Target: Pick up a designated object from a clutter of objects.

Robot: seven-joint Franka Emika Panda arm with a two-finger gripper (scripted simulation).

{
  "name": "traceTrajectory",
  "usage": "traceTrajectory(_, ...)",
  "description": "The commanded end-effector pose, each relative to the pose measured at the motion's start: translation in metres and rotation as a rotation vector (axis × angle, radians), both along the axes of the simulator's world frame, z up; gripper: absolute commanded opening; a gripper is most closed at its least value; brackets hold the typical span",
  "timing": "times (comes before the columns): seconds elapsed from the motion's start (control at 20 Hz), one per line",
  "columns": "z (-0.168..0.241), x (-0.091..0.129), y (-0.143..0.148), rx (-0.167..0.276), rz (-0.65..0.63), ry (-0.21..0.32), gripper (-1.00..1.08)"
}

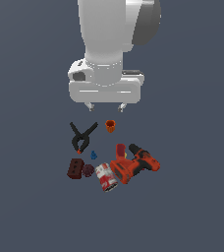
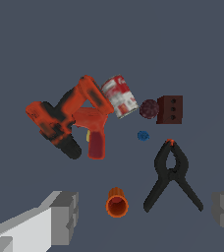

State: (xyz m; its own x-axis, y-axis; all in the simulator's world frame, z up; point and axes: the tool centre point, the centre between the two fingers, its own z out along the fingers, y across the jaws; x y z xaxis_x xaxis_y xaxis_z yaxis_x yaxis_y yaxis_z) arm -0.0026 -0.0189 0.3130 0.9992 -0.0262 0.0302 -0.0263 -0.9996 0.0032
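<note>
Hovering gripper, exterior view: the white two-fingered gripper [image 1: 105, 106] is seen spread apart and empty, well above the clutter on the dark grey floor [image 1: 192, 206].
Cup position, exterior view: the small orange tapered plastic cup [image 1: 110, 126] is found just below the fingertips and slightly toward the exterior view's right of their midpoint, at the edge of the clutter nearest the arm.
Neighbours, exterior view: the black spring clamp [image 1: 82, 137] lies just beside the cup on the exterior view's left; the orange-red power drill [image 1: 133, 165] and the red-and-white can [image 1: 105, 176] lie farther off.
Cup axis, wrist view: the cup [image 2: 117, 202] is seen between the two grey finger pads [image 2: 65, 216], its open rim turned toward the camera; whether it stands or is tipped cannot be told.
Clearance, wrist view: the clamp [image 2: 171, 175] is judged the closest obstacle to a straight descent.
Writing: no brand or label can be read; the can's print is blurred.
</note>
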Motion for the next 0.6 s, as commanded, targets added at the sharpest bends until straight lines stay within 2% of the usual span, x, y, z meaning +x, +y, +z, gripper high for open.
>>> traceTrajectory(0.0, -0.011, -0.003, 0.000, 0.000, 0.008, 0.002, 1.00)
traceTrajectory(0.3, -0.051, -0.015, 0.002, 0.000, 0.038, 0.006, 1.00)
traceTrajectory(0.55, -0.095, -0.035, 0.004, 0.000, 0.073, 0.012, 1.00)
